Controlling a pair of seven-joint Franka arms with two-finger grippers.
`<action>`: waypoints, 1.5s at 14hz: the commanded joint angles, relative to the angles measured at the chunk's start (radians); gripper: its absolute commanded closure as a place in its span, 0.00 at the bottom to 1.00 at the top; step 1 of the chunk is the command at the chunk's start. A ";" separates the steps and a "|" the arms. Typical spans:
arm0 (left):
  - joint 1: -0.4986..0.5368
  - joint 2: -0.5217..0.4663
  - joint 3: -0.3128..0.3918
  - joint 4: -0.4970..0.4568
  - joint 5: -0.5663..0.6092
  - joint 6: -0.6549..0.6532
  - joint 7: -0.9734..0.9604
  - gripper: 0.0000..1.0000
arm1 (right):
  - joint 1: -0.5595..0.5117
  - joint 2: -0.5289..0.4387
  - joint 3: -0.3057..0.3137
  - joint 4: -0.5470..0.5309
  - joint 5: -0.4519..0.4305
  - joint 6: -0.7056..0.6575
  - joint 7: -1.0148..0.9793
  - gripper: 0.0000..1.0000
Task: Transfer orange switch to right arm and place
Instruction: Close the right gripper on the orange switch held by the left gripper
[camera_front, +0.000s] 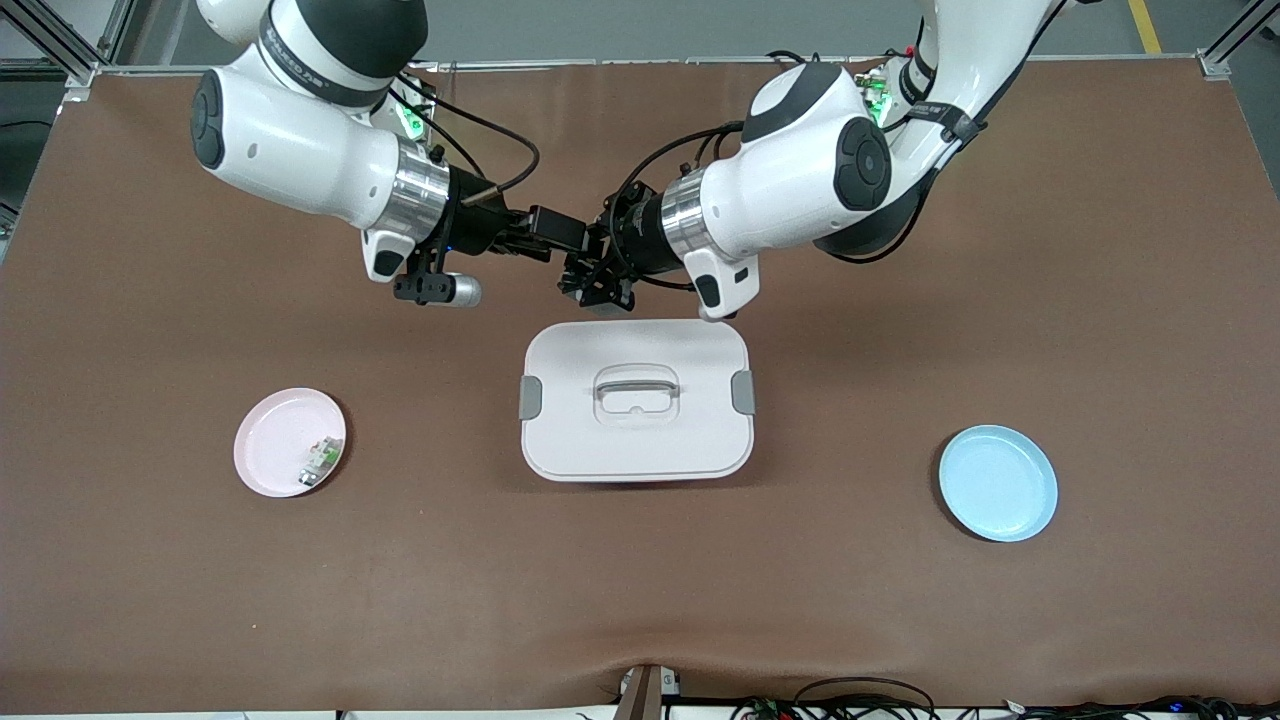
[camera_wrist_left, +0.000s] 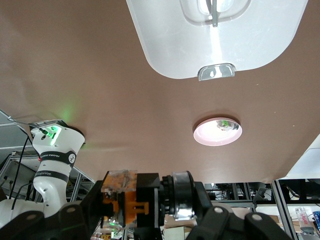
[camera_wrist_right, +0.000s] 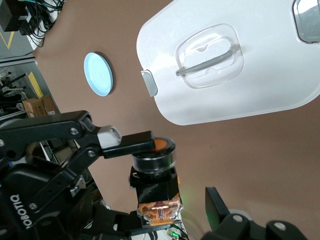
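Observation:
The orange switch (camera_wrist_left: 137, 200) is a small black cylinder with an orange button end (camera_wrist_right: 159, 145) and a clear orange base (camera_wrist_right: 159, 210). My left gripper (camera_front: 592, 278) is shut on it end to end, and one of its fingers (camera_wrist_right: 125, 142) presses on the button. My right gripper (camera_front: 553, 232) meets the left gripper in the air above the table, just off the white box's edge nearest the robots. It is open around the switch's base, and one finger (camera_wrist_right: 216, 202) stands clear of it. In the front view the switch is hidden between the grippers.
A white lidded box (camera_front: 560, 440) with a handle sits mid-table below the grippers. A pink plate (camera_front: 268, 440) holding a small white-and-green part (camera_front: 320, 460) lies toward the right arm's end. A blue plate (camera_front: 997, 483) lies toward the left arm's end.

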 joint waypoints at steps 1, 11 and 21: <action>-0.018 0.010 0.004 0.023 -0.015 0.004 -0.014 1.00 | 0.012 -0.029 -0.012 -0.036 0.009 -0.002 0.000 0.00; -0.018 0.010 0.005 0.023 -0.012 0.004 -0.013 1.00 | 0.021 -0.022 -0.012 -0.037 0.008 -0.022 0.000 0.57; -0.018 0.010 0.005 0.021 -0.008 0.004 -0.011 1.00 | 0.019 -0.021 -0.012 -0.037 0.008 -0.028 0.003 1.00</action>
